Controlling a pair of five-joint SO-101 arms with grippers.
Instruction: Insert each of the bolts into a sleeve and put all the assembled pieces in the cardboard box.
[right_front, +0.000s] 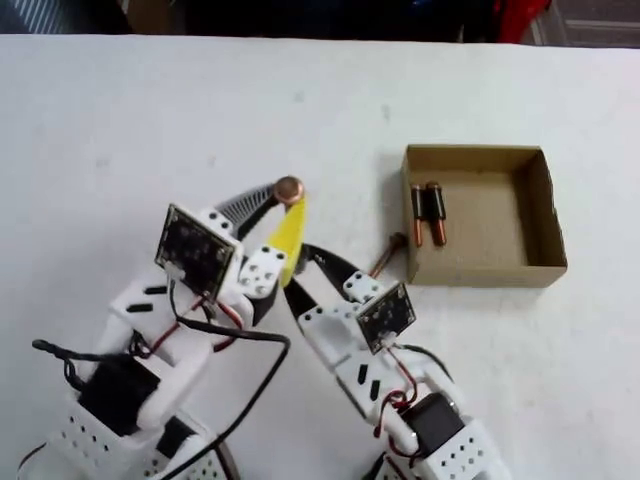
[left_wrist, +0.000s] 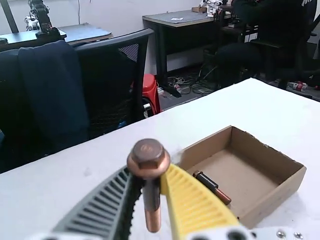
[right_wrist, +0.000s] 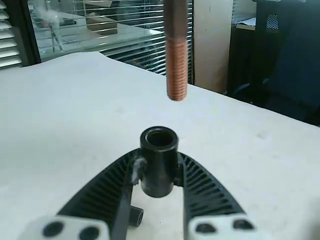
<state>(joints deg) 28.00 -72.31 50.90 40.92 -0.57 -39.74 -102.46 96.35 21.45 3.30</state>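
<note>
The left gripper (left_wrist: 148, 175), with one grey ribbed finger and one yellow one, is closed on a copper-coloured hex-head bolt (left_wrist: 150, 195), which is gripped just under its head and held upright with the threaded end pointing down. The right gripper (right_wrist: 159, 172) is closed with its black ribbed fingers on a short black cylindrical sleeve (right_wrist: 159, 147), which is held upright with its open bore facing up. The coming move is judged to turn on one relation: the bolt's threaded tip hangs above the sleeve's mouth, apart from it, with both long axes near vertical and roughly parallel. In the right wrist view the tip appears set slightly to one side of the bore, so a small sideways correction is likely needed before the bolt is lowered, and a tip caught on the rim could push the sleeve askew between the fingers. The bolt is seen to be bright, with thread running up from the tip to a smooth shank. Farther out, a second copper-coloured bolt (right_front: 387, 254) lies on the white table (right_front: 150, 110) just beside the near corner of the open brown cardboard box (right_front: 550, 215), in which two assembled pieces (right_front: 428, 214) lie side by side near one wall
</note>
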